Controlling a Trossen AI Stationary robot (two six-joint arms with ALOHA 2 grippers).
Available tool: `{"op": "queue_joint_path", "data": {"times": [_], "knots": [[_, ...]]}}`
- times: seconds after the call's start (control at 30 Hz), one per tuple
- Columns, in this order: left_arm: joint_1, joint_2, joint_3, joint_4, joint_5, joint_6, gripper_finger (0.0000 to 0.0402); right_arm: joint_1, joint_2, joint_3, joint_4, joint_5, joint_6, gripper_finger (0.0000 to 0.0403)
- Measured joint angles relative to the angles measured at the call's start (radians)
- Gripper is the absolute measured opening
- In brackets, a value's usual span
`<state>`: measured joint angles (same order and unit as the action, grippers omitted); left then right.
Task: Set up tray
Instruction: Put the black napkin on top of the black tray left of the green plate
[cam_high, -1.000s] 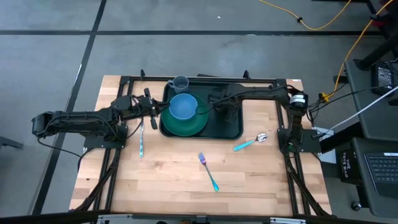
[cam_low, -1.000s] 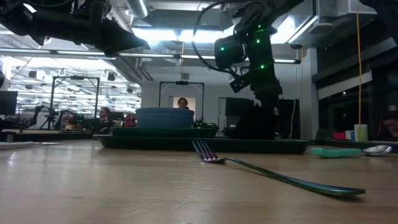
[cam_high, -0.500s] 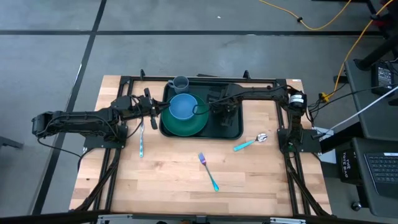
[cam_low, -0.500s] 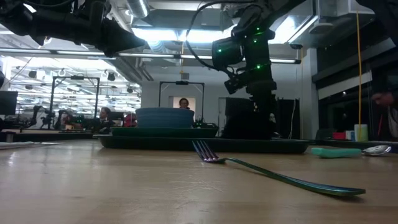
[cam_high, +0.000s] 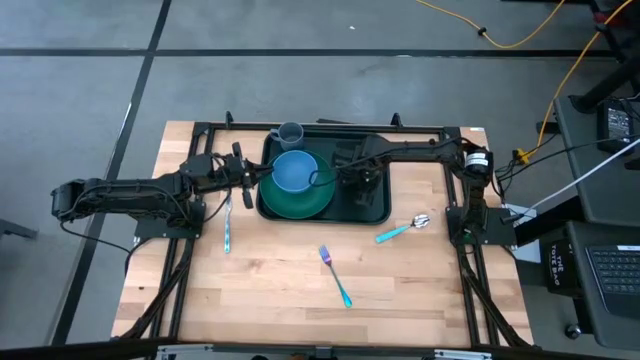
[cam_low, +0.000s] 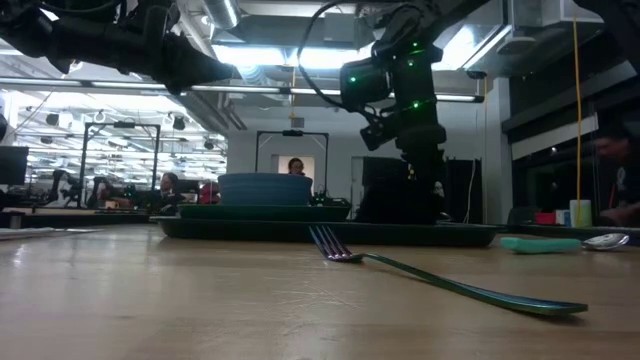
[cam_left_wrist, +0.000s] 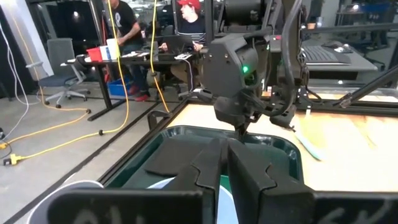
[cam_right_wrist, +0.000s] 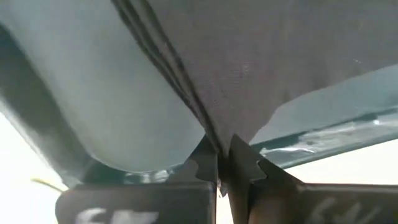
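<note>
High view: the tray (cam_high: 372, 205) lies at the far edge of the table (cam_high: 290, 300), about midway along it. On its left half sits a green plate (cam_high: 300, 200) with a blue bowl (cam_high: 294, 172) on top; a grey mug (cam_high: 290, 133) stands at the tray's far left corner, though whether it is inside the rim or just beyond it cannot be told. The black napkin (cam_high: 360, 188) occupies the right half of the tray.

The right gripper (cam_high: 345, 172) is over the tray just beside the bowl. In the right wrist view its jaws are together, pinching a fold of the dark napkin cloth (cam_right_wrist: 249, 74), which drapes ahead of the camera. Step in hand, as I judge it: laying the napkin flat on the tray's free half.

To do it well: lower until the hanging edge touches the tray floor, draw sideways away from the plate so the cloth unrolls without bunching, and release only once it lies clear of the plate rim.

The left gripper (cam_high: 243, 178) waits at the tray's left edge, jaws nearly together and empty in the left wrist view. Keep it still; it is close to the plate.

Still on the table: a knife (cam_high: 227, 225) near the left edge, a fork (cam_high: 335, 275) in the middle, and a spoon (cam_high: 403, 229) toward the right.
</note>
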<state>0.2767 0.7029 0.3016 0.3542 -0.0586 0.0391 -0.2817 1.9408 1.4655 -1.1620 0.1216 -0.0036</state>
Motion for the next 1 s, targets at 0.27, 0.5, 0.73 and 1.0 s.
{"op": "queue_joint_path", "data": {"times": [0.27, 0.5, 0.73, 1.0], "knots": [[0.0, 0.0, 0.0, 0.0, 0.0, 0.0, 0.0024, 0.011, 0.0, 0.0, 0.004, -0.019, 0.003, 0.0012], [0.0, 0.0, 0.0, 0.0, 0.0, -0.001, 0.002, 0.01, 0.0, 0.0, 0.004, -0.019, 0.003, 0.0057], [0.0, 0.0, 0.0, 0.0, 0.0, 0.0, 0.002, 0.01, 0.0, 0.0, 0.004, -0.019, 0.003, 0.0107], [0.0, 0.0, 0.0, 0.0, 0.0, 0.0, 0.002, 0.01, 0.0, 0.0, 0.004, -0.038, -0.001, 0.0122]]}}
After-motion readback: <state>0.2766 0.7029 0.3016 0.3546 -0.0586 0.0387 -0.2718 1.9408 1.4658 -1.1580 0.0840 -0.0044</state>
